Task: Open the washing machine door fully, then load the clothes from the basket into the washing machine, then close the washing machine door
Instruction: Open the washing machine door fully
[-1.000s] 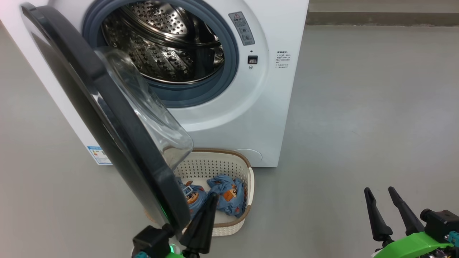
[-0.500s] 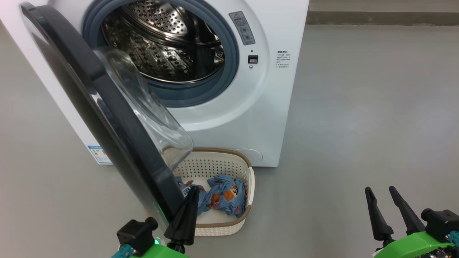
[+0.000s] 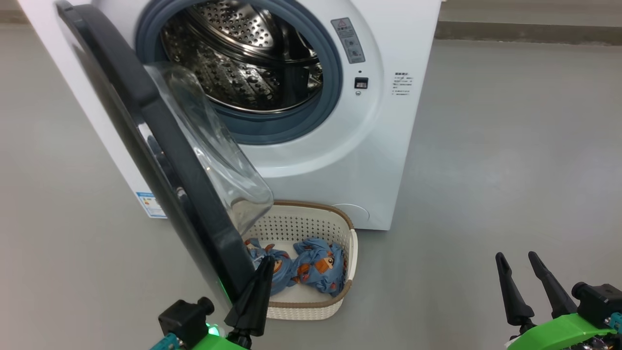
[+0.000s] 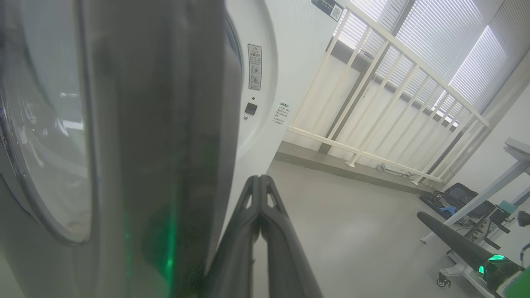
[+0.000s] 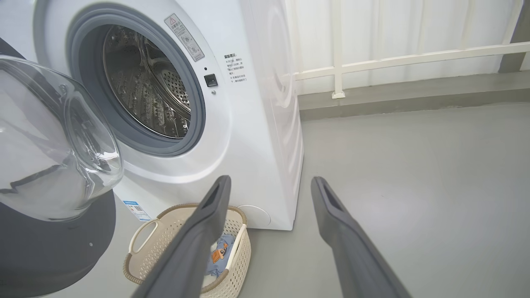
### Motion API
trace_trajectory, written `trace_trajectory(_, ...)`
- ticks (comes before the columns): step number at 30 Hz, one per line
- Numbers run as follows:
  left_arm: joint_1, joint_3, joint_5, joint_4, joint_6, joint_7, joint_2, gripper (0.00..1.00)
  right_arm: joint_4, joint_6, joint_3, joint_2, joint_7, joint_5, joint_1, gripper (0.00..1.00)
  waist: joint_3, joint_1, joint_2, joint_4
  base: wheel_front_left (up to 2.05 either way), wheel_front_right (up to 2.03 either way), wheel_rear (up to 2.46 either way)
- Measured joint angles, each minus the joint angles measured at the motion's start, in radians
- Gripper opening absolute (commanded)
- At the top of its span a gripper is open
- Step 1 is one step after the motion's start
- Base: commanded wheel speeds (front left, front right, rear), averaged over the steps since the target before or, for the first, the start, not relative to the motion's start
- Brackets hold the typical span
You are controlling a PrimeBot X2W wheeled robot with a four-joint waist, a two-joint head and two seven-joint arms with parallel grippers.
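Pushing washing machine door [image 3: 214, 233] wider: we set closed, empty left tool [image 3: 266, 265] against its lower edge. Door partly open, overhanging basket [image 3: 311, 211] at washing machine [image 3: 340, 160] foot, 2 clothes [image 3: 320, 267] inside. We'd sweep along hinge arc, steady contact. Right tool [image 3: 516, 255] open, idle.

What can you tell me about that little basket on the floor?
The basket is small, of cream-white perforated plastic, with a brown woven-look rim and a looped handle. It stands upright on the grey floor just before the washing machine, partly under its open door. Two blue printed clothes lie inside.
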Motion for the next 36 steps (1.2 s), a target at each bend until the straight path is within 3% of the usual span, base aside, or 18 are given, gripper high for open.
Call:
trace_trajectory(19,0.047,0.031,0.009,-0.028,-0.003,0.0,0.011,0.0,0.0,0.0,-0.006,0.002,0.0,0.0,0.003,1.0,-0.014,0.0,0.0,0.124,0.0,0.0,0.0)
trace_trajectory(36,0.06,0.083,0.008,-0.045,0.055,0.0,0.05,0.0,-0.013,0.0,-0.049,0.009,0.0,0.0,0.028,1.0,-0.031,0.0,0.0,0.276,0.0,0.0,0.0)
